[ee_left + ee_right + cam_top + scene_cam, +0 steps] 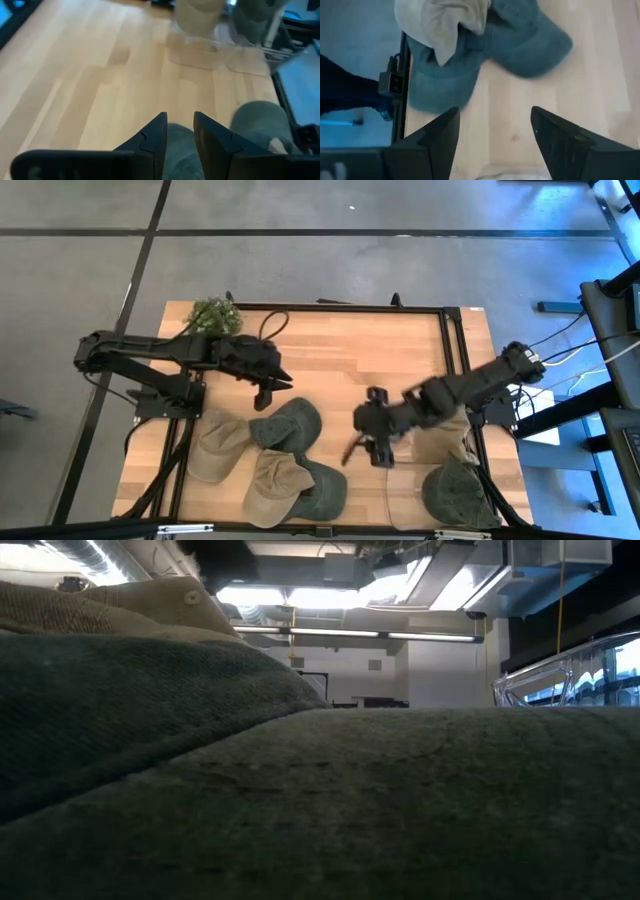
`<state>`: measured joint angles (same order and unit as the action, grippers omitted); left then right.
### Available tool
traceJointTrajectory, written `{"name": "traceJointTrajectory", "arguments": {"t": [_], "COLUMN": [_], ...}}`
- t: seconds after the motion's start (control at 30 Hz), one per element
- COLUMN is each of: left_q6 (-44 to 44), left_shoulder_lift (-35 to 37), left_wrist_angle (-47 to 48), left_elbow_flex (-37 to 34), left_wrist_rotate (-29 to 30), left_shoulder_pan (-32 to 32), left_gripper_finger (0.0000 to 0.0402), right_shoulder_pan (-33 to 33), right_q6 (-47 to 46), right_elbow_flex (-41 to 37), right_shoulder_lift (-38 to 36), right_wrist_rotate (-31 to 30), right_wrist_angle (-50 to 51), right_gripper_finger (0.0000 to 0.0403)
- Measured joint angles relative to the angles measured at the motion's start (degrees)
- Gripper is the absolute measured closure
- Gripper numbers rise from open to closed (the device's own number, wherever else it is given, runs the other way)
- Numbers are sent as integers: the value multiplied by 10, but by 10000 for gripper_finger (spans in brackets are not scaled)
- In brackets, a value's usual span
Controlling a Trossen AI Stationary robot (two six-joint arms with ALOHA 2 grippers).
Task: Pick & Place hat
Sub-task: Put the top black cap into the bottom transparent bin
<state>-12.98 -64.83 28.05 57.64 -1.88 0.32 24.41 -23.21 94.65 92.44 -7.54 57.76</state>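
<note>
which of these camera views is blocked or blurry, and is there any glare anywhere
Low view: a dark green hat sits against the lens, soft and filling most of the frame; the ceiling lights behind blow out white. Left wrist view: the far table edge is blurred. Right wrist view: slightly soft. High view: evenly lit, sharp.

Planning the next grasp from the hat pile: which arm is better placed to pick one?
Left, probably. The left gripper hangs well above the table, short of the dark green hat at the back of the pile, jaws slightly parted. The right gripper is open over bare table, farther off.
</note>
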Motion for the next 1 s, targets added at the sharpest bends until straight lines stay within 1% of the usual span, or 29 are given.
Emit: {"name": "traceJointTrajectory", "arguments": {"t": [0.1,0.2,0.33,0.4,0.53,0.6,0.73,0.83,0.93,1.0], "left_q6": [-26,-46,-48,-41,-16,-13,28,28,9,-2], "left_shoulder_lift": [35,57,68,68,68,68,68,68,68,65], "left_wrist_angle": [-14,-18,-13,-13,-16,-25,-30,-30,-26,-26], "left_elbow_flex": [-39,-64,-82,-86,-92,-95,-96,-96,-96,-96], "left_wrist_rotate": [37,67,70,69,76,91,134,152,146,121], "left_shoulder_pan": [-13,-21,-23,-23,-21,-20,-11,9,37,56], "left_gripper_finger": [309,307,308,309,306,307,304,297,288,280], "right_shoulder_pan": [-50,-98,-161,-190,-229,-243,-274,-296,-311,-319], "right_q6": [70,124,164,179,192,203,223,220,209,207], "right_elbow_flex": [-27,-55,-110,-142,-182,-195,-209,-221,-239,-253], "right_shoulder_lift": [-8,-13,-13,-13,-12,-13,-13,-13,-12,-12], "right_wrist_rotate": [42,108,198,219,222,222,222,222,222,222], "right_wrist_angle": [-41,-76,-137,-187,-245,-257,-258,-278,-317,-348], "right_gripper_finger": [157,157,157,157,157,157,157,157,157,157]}}
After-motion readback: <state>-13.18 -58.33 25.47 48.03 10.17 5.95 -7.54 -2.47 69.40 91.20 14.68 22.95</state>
